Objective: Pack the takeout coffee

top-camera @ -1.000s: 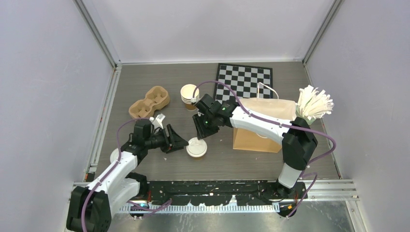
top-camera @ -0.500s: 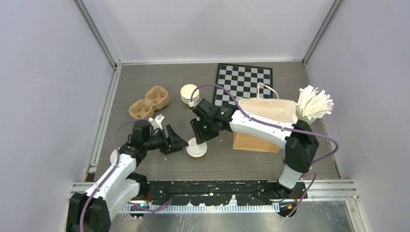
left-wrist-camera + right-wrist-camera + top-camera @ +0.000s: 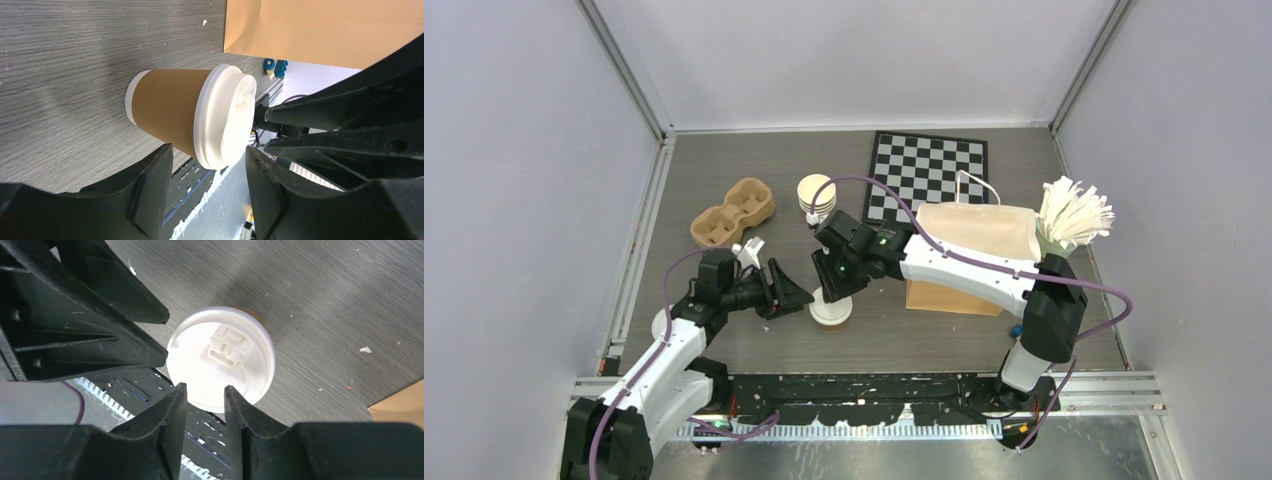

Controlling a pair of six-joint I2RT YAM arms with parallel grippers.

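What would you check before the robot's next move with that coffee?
1. The cup stands upright: ok.
2. The lid sits on the cup: ok.
3. The right gripper is open above the lid: ok.
4. The left gripper is open and apart from the cup: ok.
5. The bag is open at the top: cannot tell.
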